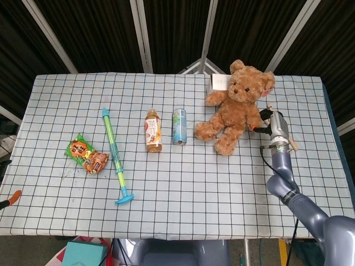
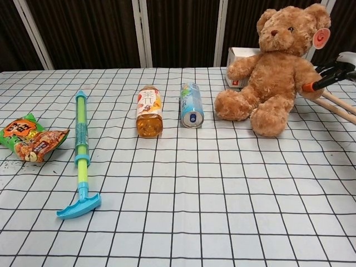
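Bench (image 1: 183, 183) w/ checked cloth carries everything in a rough row.

Teddy bear (image 1: 236, 105) sits at the far right, leaning back, w/ a white box (image 1: 219, 82) just behind it. Right hand (image 1: 272, 123) is just beside the bear's side; its dark, orange-tipped fingers (image 2: 331, 75) reach toward the body and look to be touching the fur, but whether they're pinching or merely resting, can't tell.

To do this well, I'd judge: get fingers round the torso, not loose fur; plush gives, so close firmly; keep clear of the wooden sticks (image 2: 339, 105) lying under the hand.

Water squirter (image 1: 114, 156), tea bottle (image 1: 153, 130), can (image 1: 178, 126), snack bag (image 1: 86, 154) lie well apart to the left.

Left hand: only an orange tip (image 1: 11, 198) at the frame edge, state unreadable.
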Tool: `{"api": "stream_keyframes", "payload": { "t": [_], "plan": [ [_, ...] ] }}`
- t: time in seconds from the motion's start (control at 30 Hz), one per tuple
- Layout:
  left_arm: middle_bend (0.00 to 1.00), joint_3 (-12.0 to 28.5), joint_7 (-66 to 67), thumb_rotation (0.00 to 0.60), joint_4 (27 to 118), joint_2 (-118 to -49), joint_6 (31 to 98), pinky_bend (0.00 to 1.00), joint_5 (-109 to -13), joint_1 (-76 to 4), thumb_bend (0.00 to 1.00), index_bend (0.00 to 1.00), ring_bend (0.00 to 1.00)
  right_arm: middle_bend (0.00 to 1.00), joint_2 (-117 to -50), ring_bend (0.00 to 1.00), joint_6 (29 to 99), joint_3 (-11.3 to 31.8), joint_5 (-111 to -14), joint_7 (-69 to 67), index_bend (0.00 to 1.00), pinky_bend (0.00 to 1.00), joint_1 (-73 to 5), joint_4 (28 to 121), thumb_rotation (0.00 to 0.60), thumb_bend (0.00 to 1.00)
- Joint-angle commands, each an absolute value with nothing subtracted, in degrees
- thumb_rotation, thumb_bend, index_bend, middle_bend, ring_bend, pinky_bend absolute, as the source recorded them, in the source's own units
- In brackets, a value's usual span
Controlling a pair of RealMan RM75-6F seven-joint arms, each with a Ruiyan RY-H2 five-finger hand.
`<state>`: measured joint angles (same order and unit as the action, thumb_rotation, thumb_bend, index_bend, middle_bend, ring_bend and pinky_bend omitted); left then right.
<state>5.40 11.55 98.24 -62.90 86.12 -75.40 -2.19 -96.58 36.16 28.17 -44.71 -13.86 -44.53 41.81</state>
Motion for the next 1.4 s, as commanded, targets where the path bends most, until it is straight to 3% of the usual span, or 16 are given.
{"api": "stream_keyframes", "payload": {
  "t": [0.03,1.17,1.23,1.27,1.3,1.4],
  "plan": [
    [0.00,5.3,11.7,0.600,98.3,-62.9,86.1,0.12,-75.5,-2.2,0.31,0.19,0.00,0.52,-96.3,0.36,36.3,28.2,-44.7,-13.6,0.52,0.00,-44.3,42.4,0.600,0.29],
    [0.00,5.3,10.0,0.600,98.1,-62.4,86.5,0.12,-75.9,-2.0,0.31,0.19,0.00,0.52,-95.6,0.36,35.5,27.8,-43.1,-9.7,0.52,0.00,-44.2,44.6,0.600,0.29],
    [0.00,5.2,10.0,0.600,98.1,-62.4,86.5,0.12,-76.0,-1.9,0.31,0.19,0.00,0.51,-95.2,0.34,34.9,27.7,-42.9,-9.8,0.46,0.00,-43.9,45.4,0.600,0.29],
    [0.00,5.2,9.9,0.600,98.1,-62.3,86.5,0.12,-76.0,-1.9,0.31,0.19,0.00,0.48,-95.0,0.32,34.4,27.5,-42.9,-9.8,0.39,0.00,-43.8,45.7,0.600,0.29],
    [0.00,5.2,9.8,0.600,98.1,-62.3,86.5,0.12,-75.9,-1.9,0.31,0.19,0.00,0.43,-94.8,0.27,34.0,27.3,-43.0,-9.7,0.30,0.00,-43.7,46.0,0.600,0.29],
    [0.00,5.3,9.3,0.600,98.0,-62.1,86.6,0.12,-75.9,-1.8,0.31,0.19,0.00,0.27,-93.6,0.12,32.0,26.3,-43.2,-9.1,0.16,0.00,-43.4,47.0,0.600,0.29]
  ]
}}
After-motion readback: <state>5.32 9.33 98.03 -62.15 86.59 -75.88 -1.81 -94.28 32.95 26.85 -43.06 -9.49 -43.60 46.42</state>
